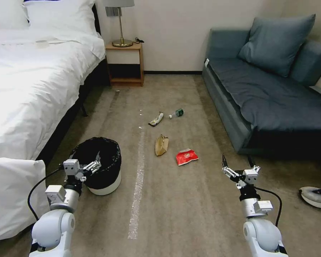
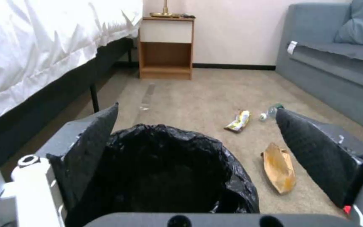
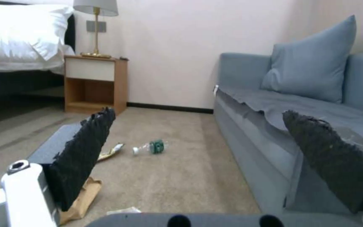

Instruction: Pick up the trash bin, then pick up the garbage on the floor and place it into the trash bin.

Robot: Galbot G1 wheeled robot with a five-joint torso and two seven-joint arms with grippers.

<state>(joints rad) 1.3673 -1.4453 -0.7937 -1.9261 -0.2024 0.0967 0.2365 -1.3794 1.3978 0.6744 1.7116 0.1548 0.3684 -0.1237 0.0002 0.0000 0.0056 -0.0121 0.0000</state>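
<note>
The trash bin (image 1: 102,167) stands upright on the carpet beside the bed (image 1: 28,89), directly ahead of the left gripper (image 1: 95,162), whose jaws are spread at its near rim. The right gripper (image 1: 239,165), also spread, hovers well apart.
</note>
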